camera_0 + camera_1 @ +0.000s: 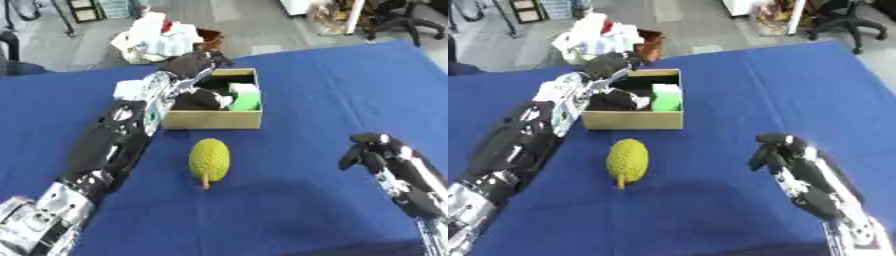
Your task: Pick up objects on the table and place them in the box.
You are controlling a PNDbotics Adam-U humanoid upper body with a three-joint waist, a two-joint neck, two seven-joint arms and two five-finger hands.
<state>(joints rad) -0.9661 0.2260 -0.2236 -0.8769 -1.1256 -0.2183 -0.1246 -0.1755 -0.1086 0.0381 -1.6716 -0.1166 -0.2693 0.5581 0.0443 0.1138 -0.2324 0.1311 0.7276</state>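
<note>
A yellow-green bumpy fruit [210,159] with a short stem lies on the blue table [341,95], just in front of an open cardboard box [213,120]. Inside the box lies a green and white thing [246,97]. My left arm stretches from the lower left up along the box's left side. My left hand [187,65] hovers over the box's far left corner, and its grip is blurred. To the right of the fruit, my right hand [777,148] hangs above the cloth, fingers relaxed and bent down, holding nothing.
Beyond the table's far edge a pile of white things [159,37] sits next to a brown container [210,38]. An office chair [401,19] stands on the floor at the back right. The blue cloth spreads wide to the right of the box.
</note>
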